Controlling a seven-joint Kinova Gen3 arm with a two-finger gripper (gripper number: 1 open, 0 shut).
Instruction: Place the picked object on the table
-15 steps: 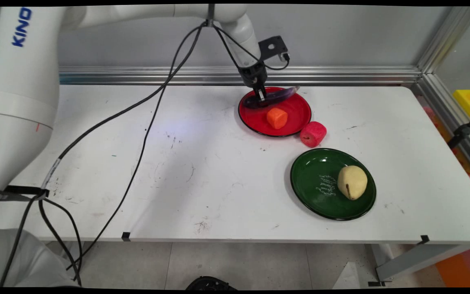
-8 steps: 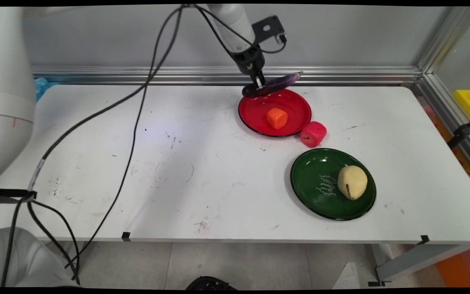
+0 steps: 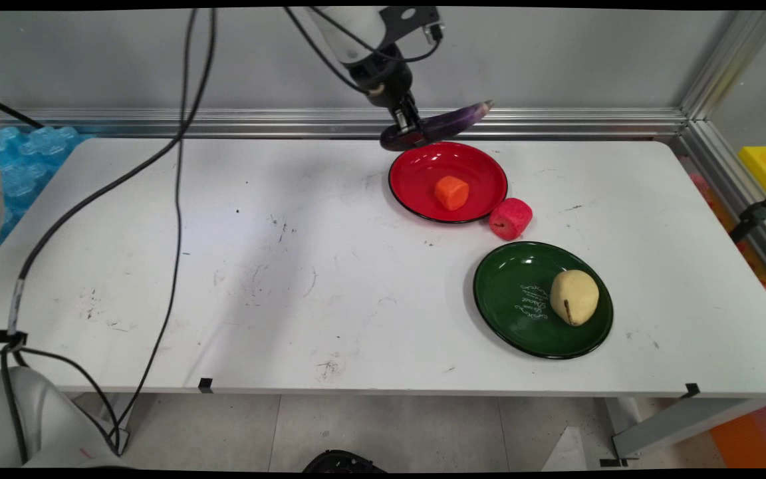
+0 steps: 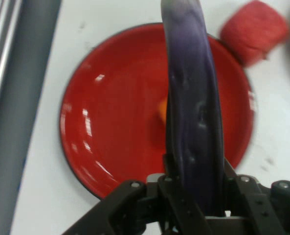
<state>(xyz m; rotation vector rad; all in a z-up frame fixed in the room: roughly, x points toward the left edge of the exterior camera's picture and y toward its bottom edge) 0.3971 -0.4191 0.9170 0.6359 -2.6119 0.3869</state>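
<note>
My gripper (image 3: 411, 128) is shut on a purple eggplant (image 3: 449, 122) and holds it in the air above the far rim of the red plate (image 3: 476, 169). In the hand view the eggplant (image 4: 191, 112) runs up the middle between the gripper (image 4: 196, 196), with the red plate (image 4: 110, 122) below it. An orange piece (image 3: 451, 191) lies on the red plate; the eggplant nearly hides the orange piece (image 4: 161, 110) in the hand view. A red cylinder-shaped piece (image 3: 510, 218) rests on the table beside the plate's near right rim.
A green plate (image 3: 509, 299) with a yellow pear (image 3: 574, 297) stands nearer the front right. Black cables (image 3: 177, 186) hang across the table's left half. An aluminium rail (image 3: 223, 123) runs along the back edge and down the right side.
The gripper has risen and shifted slightly left with the eggplant, lifting it off the red plate. The cables have swung left.
</note>
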